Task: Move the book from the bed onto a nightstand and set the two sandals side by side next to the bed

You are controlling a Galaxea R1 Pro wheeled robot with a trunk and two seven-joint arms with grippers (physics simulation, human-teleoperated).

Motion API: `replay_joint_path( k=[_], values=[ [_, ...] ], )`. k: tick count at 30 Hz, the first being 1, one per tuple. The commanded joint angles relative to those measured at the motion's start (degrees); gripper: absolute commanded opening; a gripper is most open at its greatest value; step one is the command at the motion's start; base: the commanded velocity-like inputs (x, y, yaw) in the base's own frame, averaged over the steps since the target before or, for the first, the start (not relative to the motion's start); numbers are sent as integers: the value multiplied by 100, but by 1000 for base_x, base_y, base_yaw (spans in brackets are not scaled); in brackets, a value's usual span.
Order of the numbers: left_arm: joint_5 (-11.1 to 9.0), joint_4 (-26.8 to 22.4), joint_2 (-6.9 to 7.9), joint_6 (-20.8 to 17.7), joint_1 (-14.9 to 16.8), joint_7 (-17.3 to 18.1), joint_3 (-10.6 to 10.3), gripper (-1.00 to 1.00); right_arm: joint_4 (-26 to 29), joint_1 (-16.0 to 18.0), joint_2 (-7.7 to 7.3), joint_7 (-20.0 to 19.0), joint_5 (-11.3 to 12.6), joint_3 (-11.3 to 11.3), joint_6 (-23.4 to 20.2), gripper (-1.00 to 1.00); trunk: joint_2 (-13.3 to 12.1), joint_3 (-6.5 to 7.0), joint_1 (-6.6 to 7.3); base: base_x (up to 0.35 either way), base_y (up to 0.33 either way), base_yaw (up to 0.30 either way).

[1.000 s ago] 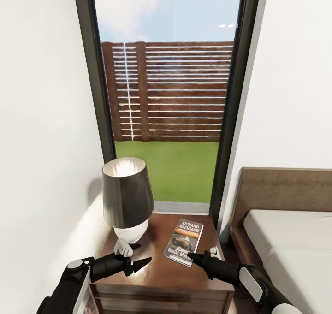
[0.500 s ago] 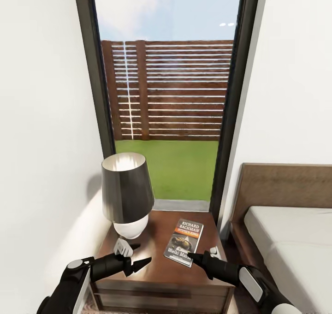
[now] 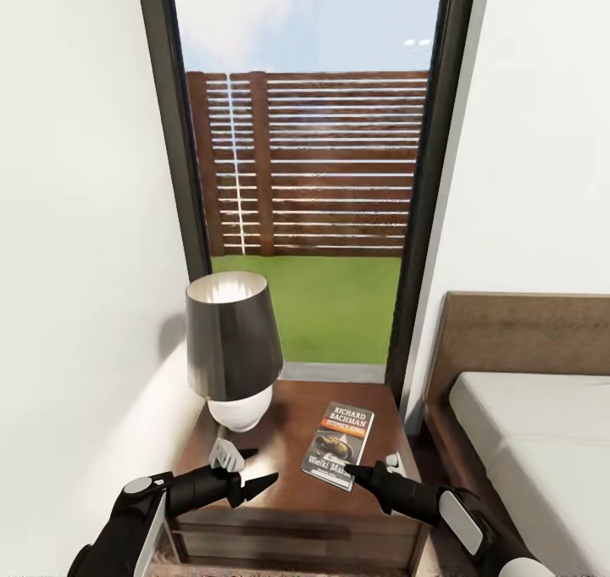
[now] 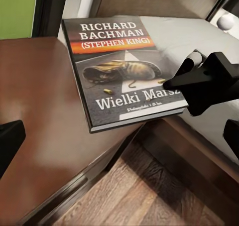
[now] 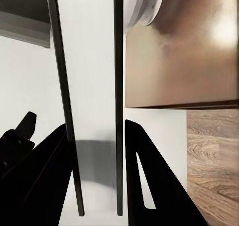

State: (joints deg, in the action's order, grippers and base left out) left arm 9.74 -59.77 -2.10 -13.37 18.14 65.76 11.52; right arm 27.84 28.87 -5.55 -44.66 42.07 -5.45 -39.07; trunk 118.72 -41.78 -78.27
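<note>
The book (image 3: pixel 339 443) is held in the air above the dark-brown nightstand (image 3: pixel 284 475), cover up, with "Richard Bachman" readable (image 4: pixel 124 71). My right gripper (image 3: pixel 366 468) is closed on the book's near right corner, with a black finger on each cover. In the right wrist view its fingers (image 5: pixel 142 171) stand apart with the book, seen edge-on, between them. My left gripper (image 3: pixel 257 468) hovers open over the nightstand's near left part, below the lamp. The bed (image 3: pixel 534 424) with its brown headboard (image 3: pixel 525 331) is at the right. The sandals are out of view.
A black-shaded lamp (image 3: pixel 233 340) with a white base stands on the nightstand's far left. A white wall closes in on the left, and a tall black-framed window (image 3: pixel 424 221) rises behind. Wood floor (image 4: pixel 149 196) shows between nightstand and bed.
The camera has shifted, so the lamp and headboard sit a little higher in the picture. The book, both grippers and their spacing look unchanged.
</note>
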Motion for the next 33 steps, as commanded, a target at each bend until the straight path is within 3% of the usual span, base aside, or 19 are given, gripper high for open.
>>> replay_joint_path(
  k=[1, 4, 13, 33],
  values=[
    [36, -8, -9, -60, 5, 45, 26, 100, 2, 4, -7, 2, 56, -26, -31, -100, 45, -24, -22, 0, 0, 0],
    [36, -8, -9, -60, 5, 44, 26, 100, 2, 4, -7, 1, 56, -26, -31, -100, 165, -78, -88, 0, 0, 0],
    [36, -12, -9, -60, 5, 45, 26, 100, 2, 4, -6, 1, 56, -26, -31, -100, 165, -78, -88, 14, 0, 0],
    [33, -10, -9, -60, 5, 45, 29, 100, 2, 4, 2, 2, 56, -27, -31, -100, 165, -78, -88, 172, 0, 0]
  ],
)
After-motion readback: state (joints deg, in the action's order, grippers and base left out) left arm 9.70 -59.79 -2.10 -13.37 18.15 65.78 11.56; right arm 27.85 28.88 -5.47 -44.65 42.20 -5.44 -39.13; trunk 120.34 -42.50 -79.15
